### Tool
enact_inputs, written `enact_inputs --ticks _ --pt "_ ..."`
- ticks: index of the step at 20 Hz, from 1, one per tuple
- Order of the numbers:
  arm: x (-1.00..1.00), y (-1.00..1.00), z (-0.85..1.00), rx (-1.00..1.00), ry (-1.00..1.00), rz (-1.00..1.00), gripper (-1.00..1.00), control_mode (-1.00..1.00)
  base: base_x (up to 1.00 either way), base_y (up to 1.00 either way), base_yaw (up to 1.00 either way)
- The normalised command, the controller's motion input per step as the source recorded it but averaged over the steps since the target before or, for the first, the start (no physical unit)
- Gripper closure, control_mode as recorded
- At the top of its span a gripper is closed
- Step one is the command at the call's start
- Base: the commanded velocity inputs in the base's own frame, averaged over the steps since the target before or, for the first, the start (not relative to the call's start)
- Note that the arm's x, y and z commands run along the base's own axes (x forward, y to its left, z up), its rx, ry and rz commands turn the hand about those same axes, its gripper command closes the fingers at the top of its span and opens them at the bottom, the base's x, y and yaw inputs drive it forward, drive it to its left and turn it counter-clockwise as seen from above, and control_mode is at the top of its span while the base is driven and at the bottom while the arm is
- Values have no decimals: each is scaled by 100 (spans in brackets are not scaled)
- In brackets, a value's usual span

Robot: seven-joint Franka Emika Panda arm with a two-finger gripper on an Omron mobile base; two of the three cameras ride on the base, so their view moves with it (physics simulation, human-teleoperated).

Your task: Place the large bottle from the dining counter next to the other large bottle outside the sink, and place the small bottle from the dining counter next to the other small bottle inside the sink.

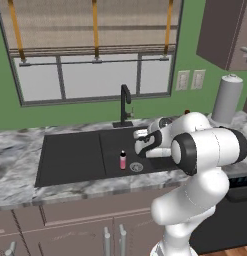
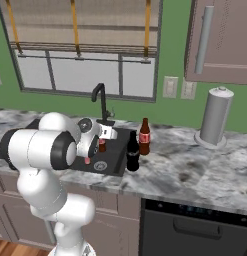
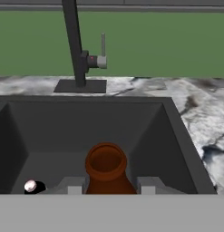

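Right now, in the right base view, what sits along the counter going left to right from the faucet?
Faucet → dark large bottle → red-brown large bottle → two wall outlets → paper towel roll.

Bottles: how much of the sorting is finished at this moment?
Done: two large bottles, a dark bottle and a red-labelled bottle, stand together on the counter right of the sink. In hand: the hand grips an orange small bottle over the basin. Left: setting it beside the pink small bottle.
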Motion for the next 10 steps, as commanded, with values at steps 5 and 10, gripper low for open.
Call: enact_inputs --ticks 5,10 --pt "4 0 0 0 0 0 100 -100 17 0 0" --pt "12 0 -2 0 0 0 100 -100 0 0 0"
